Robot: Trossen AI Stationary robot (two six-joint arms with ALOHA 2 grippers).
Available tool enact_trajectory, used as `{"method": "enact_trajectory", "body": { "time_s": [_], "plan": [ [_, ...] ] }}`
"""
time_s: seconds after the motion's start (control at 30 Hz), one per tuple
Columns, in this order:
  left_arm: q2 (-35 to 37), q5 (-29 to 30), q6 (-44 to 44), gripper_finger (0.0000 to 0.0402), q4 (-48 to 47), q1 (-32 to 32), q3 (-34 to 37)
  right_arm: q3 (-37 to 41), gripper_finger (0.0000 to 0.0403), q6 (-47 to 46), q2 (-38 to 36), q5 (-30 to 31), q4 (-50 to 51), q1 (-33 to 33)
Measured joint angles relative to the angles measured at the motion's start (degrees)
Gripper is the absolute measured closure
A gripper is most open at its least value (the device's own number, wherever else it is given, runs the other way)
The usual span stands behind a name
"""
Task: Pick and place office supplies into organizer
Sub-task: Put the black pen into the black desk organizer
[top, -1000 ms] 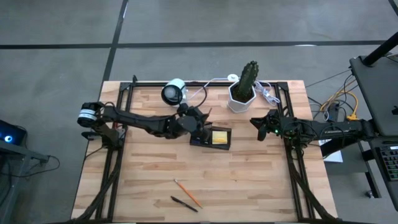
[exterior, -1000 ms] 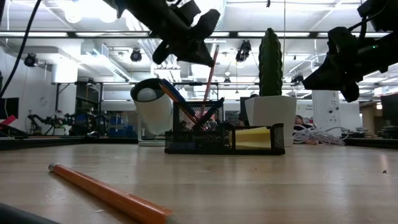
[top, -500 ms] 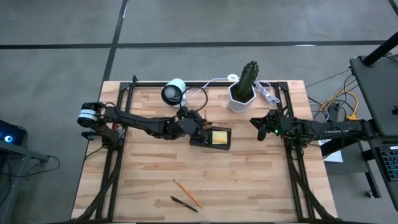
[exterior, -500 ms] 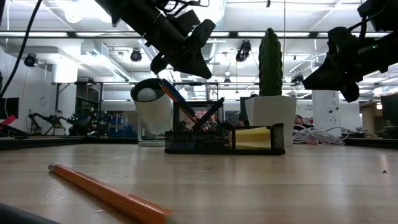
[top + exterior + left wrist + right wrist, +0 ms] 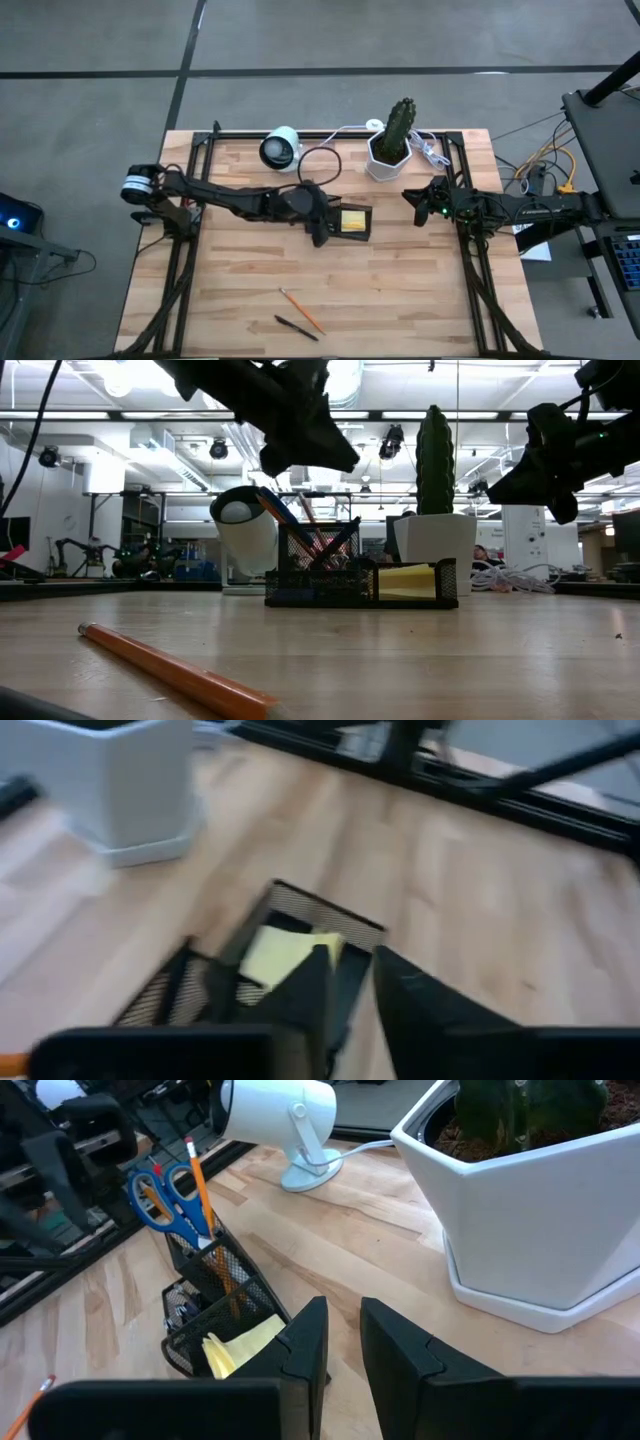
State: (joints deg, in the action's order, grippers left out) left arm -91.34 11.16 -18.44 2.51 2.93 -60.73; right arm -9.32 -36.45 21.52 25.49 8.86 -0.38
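The black mesh organizer (image 5: pixel 345 222) (image 5: pixel 360 575) stands mid-table. It holds the yellow sticky-note pad (image 5: pixel 280 952) (image 5: pixel 240 1342), the blue-handled scissors (image 5: pixel 155 1190) and an orange pencil (image 5: pixel 200 1190) leaning upright. Another orange pencil (image 5: pixel 301 310) (image 5: pixel 170 670) and a black pen (image 5: pixel 296 328) lie flat near the table's near edge. My left gripper (image 5: pixel 321 238) (image 5: pixel 352 960) hovers above the organizer's near left corner, its fingers a narrow gap apart and holding nothing. My right gripper (image 5: pixel 408 197) (image 5: pixel 344 1308) waits in the air to the organizer's right, slightly open and empty.
A white hexagonal cactus pot (image 5: pixel 390 150) and a white round lamp (image 5: pixel 280 148) with white cables stand behind the organizer at the far edge. Black frame rails run along the table's left and right sides. Bare wood lies between the organizer and the loose pencil.
My left gripper has moved from over the organizer's far left part toward the near edge. The orange pencil that hung below it a second ago is free of the fingers and now leans in the organizer's left compartment.
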Motion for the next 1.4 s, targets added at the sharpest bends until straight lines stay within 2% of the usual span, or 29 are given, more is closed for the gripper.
{"method": "enact_trajectory", "body": {
  "time_s": [0.2,0.37,0.47,0.53,0.73,0.9,1.23,1.4],
  "plan": [
    [1.06,-11.57,7.79,0.0228,-0.56,0.6,0.0,0.01,0.0349,0.0,0.01,-0.02,0.4,0.0],
    [1.34,-21.27,5.17,0.0168,-0.57,1.0,-1.23,0.0,0.0349,0.0,-0.01,-0.02,0.4,0.0],
    [1.39,-25.27,3.91,0.0161,-0.93,2.58,-2.86,0.0,0.0349,0.0,-0.01,-0.06,0.46,0.0],
    [1.41,-26.86,4.12,0.016,-4.56,4.37,-4.82,0.0,0.0349,-0.01,-0.01,-0.2,0.69,0.0],
    [1.45,-26.68,8.54,0.016,-28.31,10.76,-12.78,0.0,0.0349,-0.04,0.01,-0.21,0.94,0.0],
    [1.48,-25.59,8.64,0.016,-40.52,16.25,-14.51,0.0,0.0349,-0.02,0.03,-0.2,1.49,0.0],
    [-2.16,-25.23,4.79,0.016,-40.2,25.45,-15.01,0.0,0.0349,0.2,0.05,-0.19,1.73,0.0],
    [-5.49,-25.26,3.79,0.016,-41.35,27.77,-15.55,0.0,0.0349,0.12,0.53,-0.17,1.71,0.0]
  ]
}}
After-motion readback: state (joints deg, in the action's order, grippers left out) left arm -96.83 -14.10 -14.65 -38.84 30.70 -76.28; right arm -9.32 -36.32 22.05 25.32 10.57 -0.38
